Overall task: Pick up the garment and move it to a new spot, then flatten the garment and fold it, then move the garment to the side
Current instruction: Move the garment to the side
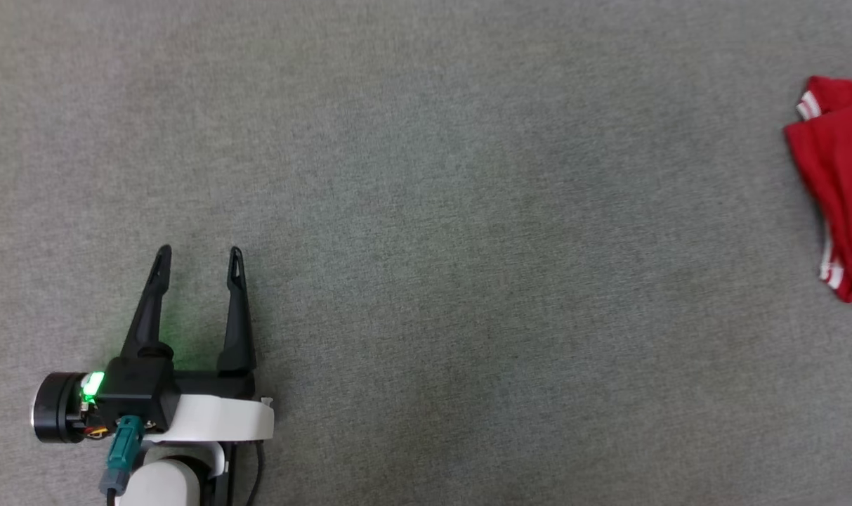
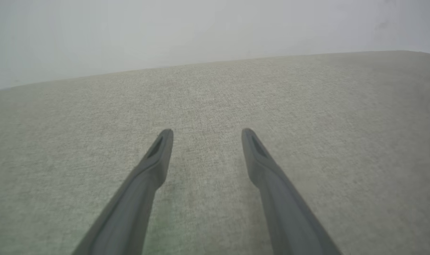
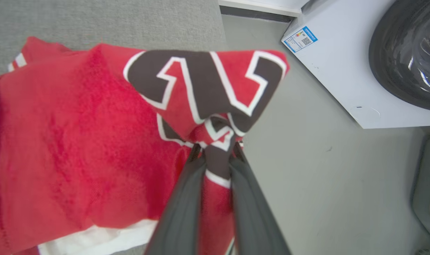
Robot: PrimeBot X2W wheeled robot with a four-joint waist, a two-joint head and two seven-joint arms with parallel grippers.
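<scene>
Fingers (image 3: 184, 205) of the right gripper (image 3: 216, 149) are clamped on a bunched fold of the garment (image 3: 76, 141), with red cloth and a strip of black, white-edged print squeezed between them. From that pinch the jersey spreads toward 9 o'clock in the right wrist view: a wide red panel, big black characters outlined in white at 12 o'clock just above the fingertips, a white band along the 7 o'clock edge, and a bit of striped trim at 10 o'clock. Beyond it, at 11 o'clock, lies the grey fabric-covered counter (image 3: 112, 17). A grey floor (image 3: 324, 177) fills the 3 to 5 o'clock side, and a white washing machine (image 3: 342, 71) with a dark round door and a small blue label (image 3: 300, 39) stands at 1 to 2 o'clock.

In the head view the garment (image 1: 836, 183) shows at 3 o'clock, cut by the frame edge, folded red cloth with white stripes lying on the counter (image 1: 468, 211). The left gripper (image 1: 200, 251) sits at 7 o'clock, well apart from the jersey, its fingers (image 1: 148, 309) spread wide with nothing between them and a green light (image 1: 92, 384) glowing at the wrist. The left wrist view shows the same spread fingers (image 2: 147, 177) over bare counter (image 2: 307, 106), with a pale wall (image 2: 165, 28) at 12 o'clock.
</scene>
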